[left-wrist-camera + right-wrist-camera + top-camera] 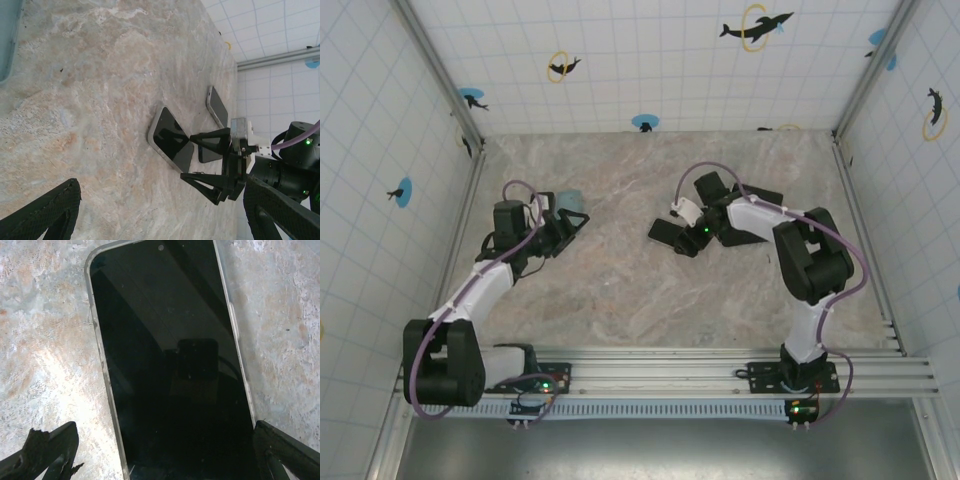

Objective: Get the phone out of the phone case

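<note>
1. Top: right pincer open over phone; left pincer open, well left of phone.
2. Left wrist: phone flat on desk.
3. Right wrist: case rim around phone; best pinch rim, avoid glass.

The top camera looks down from above and behind my bases over the whole beige marbled tabletop. My left wrist camera sits low, rolled sideways, facing across it at a black glossy pale-rimmed phone. My right wrist camera hangs close, straight above that same phone
</note>
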`<state>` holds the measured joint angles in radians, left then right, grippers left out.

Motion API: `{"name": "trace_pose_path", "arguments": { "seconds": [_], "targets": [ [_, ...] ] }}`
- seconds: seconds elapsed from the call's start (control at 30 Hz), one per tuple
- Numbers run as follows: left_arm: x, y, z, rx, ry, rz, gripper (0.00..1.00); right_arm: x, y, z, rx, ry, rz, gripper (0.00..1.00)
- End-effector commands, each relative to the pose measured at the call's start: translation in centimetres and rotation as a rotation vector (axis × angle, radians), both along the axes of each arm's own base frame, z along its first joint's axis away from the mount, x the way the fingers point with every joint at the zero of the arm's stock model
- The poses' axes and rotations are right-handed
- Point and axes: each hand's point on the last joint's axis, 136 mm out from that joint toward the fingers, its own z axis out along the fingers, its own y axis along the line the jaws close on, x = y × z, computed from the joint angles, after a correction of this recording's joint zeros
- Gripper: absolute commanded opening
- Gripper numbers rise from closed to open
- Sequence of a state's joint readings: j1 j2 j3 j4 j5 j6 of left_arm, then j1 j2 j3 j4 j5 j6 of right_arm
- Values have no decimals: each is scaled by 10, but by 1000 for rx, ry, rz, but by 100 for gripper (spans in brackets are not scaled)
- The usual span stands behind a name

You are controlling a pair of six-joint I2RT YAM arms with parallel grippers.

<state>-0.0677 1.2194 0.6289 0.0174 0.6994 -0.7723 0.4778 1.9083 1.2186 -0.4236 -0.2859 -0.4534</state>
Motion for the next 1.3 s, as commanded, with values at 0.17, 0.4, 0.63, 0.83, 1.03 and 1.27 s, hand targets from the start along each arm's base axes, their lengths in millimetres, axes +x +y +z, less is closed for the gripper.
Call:
{"name": "trace_pose_path", "arguments": {
  "seconds": [0.17,0.4,0.63,0.83,1.03,1.27],
  "targets": [
    [8,-6,8,-26,-22,-18,86,-2,-2,-18,-111,-27,82,98],
    [8,-7,6,-28,-13,-23,86,8,-7,-11,-121,-83,59,97],
    [9,-7,7,-27,-15,-23,86,19,1,22,-103,-180,76,97],
    [9,-8,5,-30,-7,-33,86,22,-6,17,-143,-181,79,97],
    [9,-8,3,-21,-2,-39,86,17,-5,0,-125,-132,93,97],
    [8,-8,2,-17,2,-39,86,15,-6,-14,-122,-77,83,97]
  ]
}}
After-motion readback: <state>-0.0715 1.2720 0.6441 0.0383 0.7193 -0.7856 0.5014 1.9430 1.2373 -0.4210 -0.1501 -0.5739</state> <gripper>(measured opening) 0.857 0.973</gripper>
